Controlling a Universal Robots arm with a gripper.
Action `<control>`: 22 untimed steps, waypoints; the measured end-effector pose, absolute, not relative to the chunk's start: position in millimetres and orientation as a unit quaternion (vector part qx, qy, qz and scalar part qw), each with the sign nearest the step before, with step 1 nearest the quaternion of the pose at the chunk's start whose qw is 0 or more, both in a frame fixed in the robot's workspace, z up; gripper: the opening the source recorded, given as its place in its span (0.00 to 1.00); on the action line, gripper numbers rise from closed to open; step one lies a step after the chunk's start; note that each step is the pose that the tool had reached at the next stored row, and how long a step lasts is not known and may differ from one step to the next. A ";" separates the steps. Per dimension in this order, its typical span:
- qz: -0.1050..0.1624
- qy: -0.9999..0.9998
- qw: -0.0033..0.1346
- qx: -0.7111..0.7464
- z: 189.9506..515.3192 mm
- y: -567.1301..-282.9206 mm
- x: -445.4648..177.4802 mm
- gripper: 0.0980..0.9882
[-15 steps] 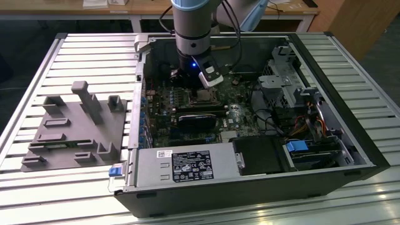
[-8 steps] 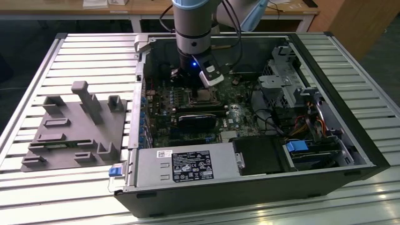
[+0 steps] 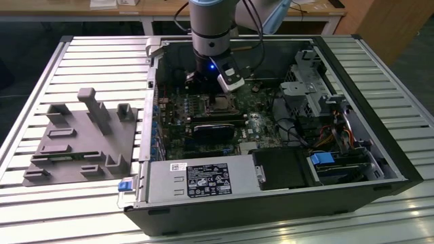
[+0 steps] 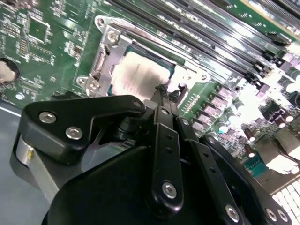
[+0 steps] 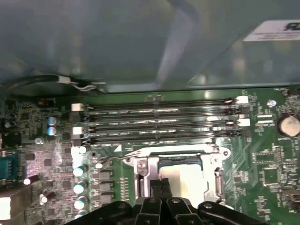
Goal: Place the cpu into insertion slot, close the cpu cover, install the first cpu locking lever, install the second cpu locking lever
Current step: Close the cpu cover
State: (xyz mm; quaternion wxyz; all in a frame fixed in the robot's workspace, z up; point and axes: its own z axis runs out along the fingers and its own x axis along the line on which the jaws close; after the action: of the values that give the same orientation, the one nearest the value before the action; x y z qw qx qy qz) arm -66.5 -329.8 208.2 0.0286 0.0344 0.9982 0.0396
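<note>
Cpu (image 4: 138,77) top is dull matt silver-grey metal, insertion slot (image 4: 100,63) rim brighter, shinier metal w/ glinting screws, gripper (image 4: 161,90) matt black w/ bright screw heads — motherboard (image 4: 42,42) glossy green, table (image 3: 101,58) ribbed pale metal, fixture (image 3: 74,137) matt grey plastic.

Silver-grey cpu (image 4: 137,75), green motherboard (image 4: 56,42)

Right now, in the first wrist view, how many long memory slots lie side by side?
4 memory slots, parallel, ranked from the case wall to the cpu; none seems hidden.
</note>
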 end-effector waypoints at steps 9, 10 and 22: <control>0.033 0.999 0.027 0.034 208.4 -329.7 -46.3 0.01; 0.032 0.999 0.027 0.034 208.7 -329.7 -46.3 0.01; 0.031 0.999 0.027 0.034 230.0 -329.6 -46.3 0.01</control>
State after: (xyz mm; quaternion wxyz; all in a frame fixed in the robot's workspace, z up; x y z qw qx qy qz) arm -46.3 -329.6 230.0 0.0270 0.0343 0.9986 0.0313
